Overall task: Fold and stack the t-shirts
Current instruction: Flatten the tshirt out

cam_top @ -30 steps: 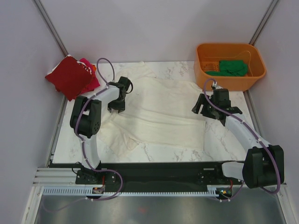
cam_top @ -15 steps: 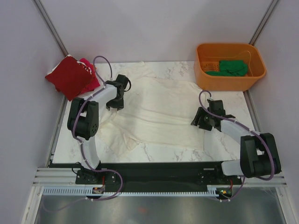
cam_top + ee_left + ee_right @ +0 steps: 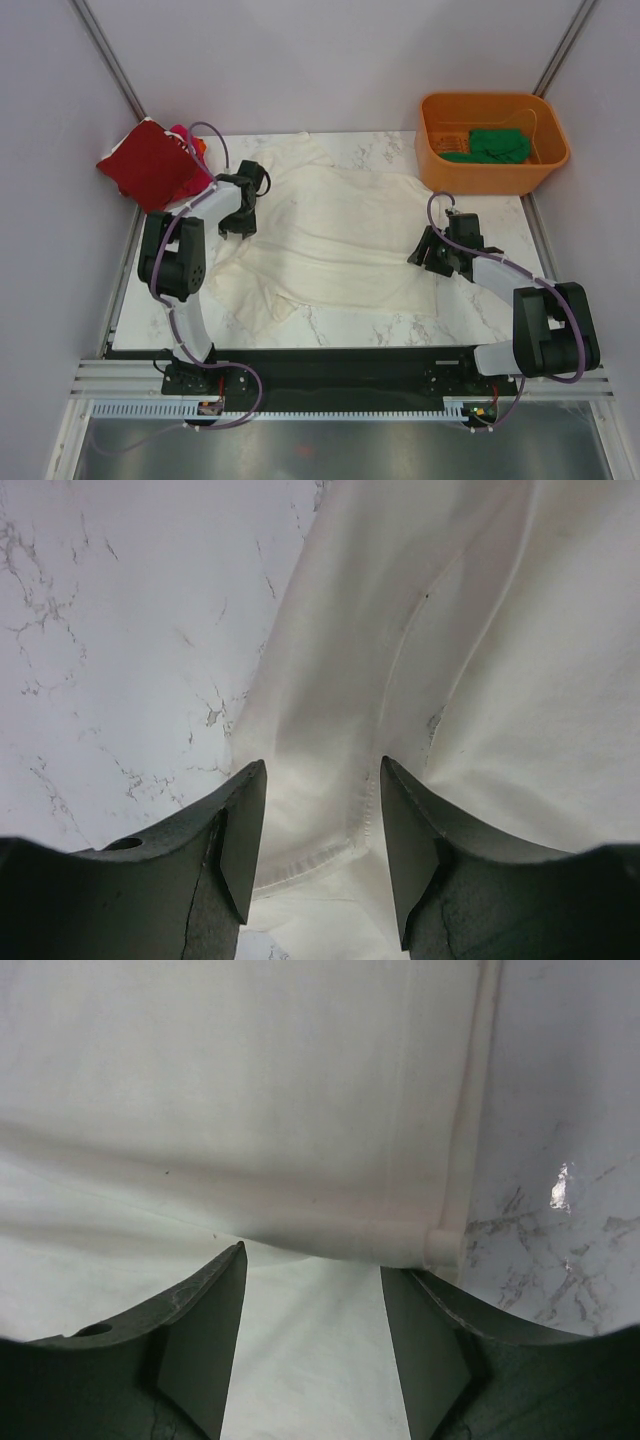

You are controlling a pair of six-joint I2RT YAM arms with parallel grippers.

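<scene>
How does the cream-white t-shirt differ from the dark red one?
The cream-white t-shirt lies spread open and rumpled across the table; the dark red t-shirt sits folded at the far-left corner. The cream one covers more area than the red one. The red one rests on a pink garment; the cream one lies straight on the table. Both are outside the orange tub.

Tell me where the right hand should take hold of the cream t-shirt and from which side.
Probably the hem corner of the cream t-shirt, at its right edge. That thick stitched band ends beside bare marble table, so the open right hand could come down from above, one finger on cloth, one off it, and pinch.
</scene>
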